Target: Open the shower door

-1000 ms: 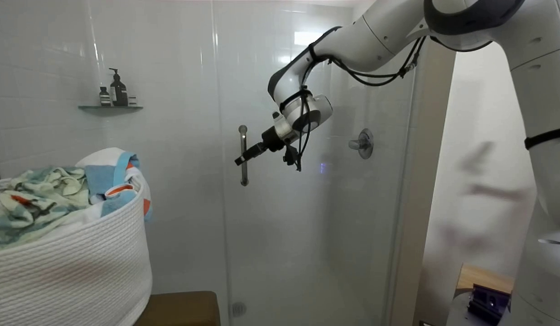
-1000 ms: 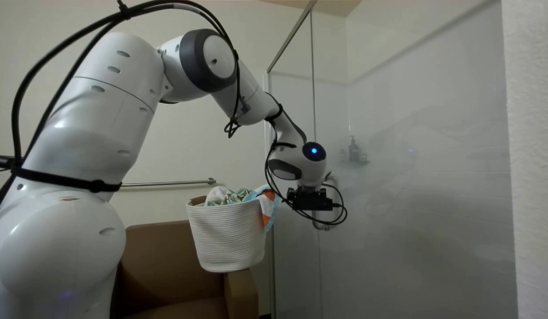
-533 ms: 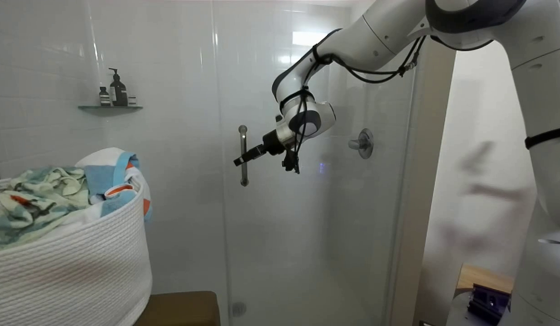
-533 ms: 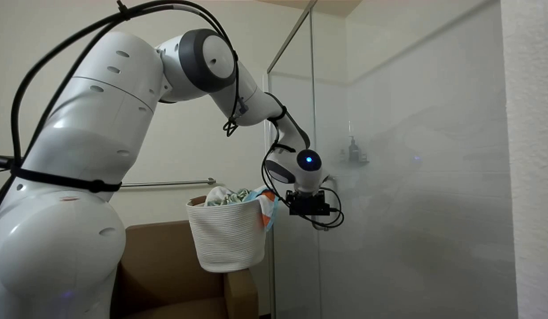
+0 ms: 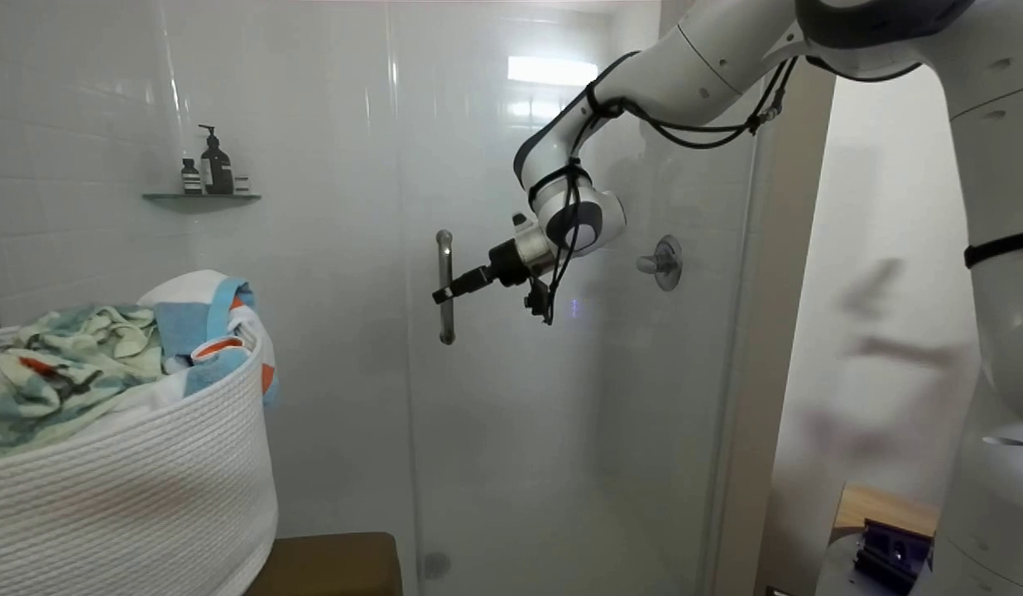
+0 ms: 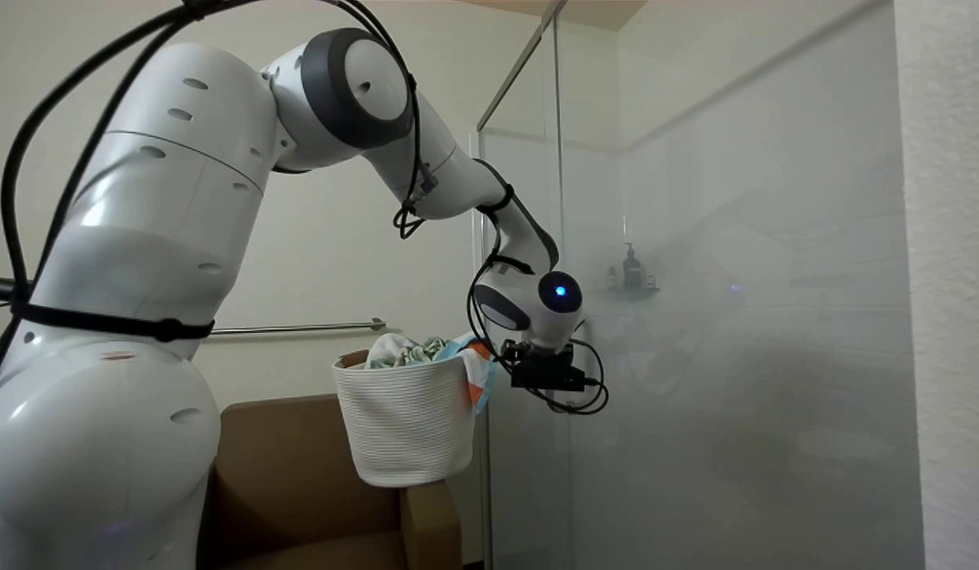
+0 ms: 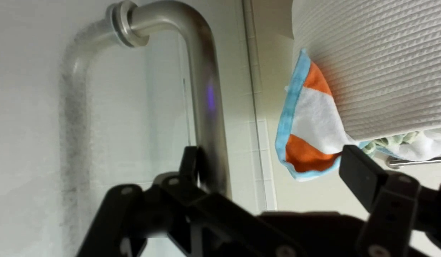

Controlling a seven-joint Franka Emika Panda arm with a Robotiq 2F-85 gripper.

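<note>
Gripper: fingers spread wide, astride the silver handle; not clamped on it.
Inner finger: inside the handle's loop, between bar and the glass of the shower door; right at the bar's edge, contact cannot be told.
Outer finger: far side of the bar, well apart from it.
Handle: upright at mid height in an exterior view; in the wrist view one end bends to the glass at a round collar.
Shower door: tall clear panel, handle near its edge, next to the fixed panel; shut or slightly ajar, cannot tell.
Arm: white, bent over, wrist low at handle height; blue light lit on the wrist.
Valve: silver knob on a round plate, seen through the door glass.
Corner shelf: dark pump bottle, smaller dark bottle beside it, plus a small item too tiny to read.
Basket: white, ribbed, heaped with cloth; towel in white, orange and blue hangs over the rim.
Chair: brown, one armrest below the basket.
Towel bar: level on the wall.
</note>
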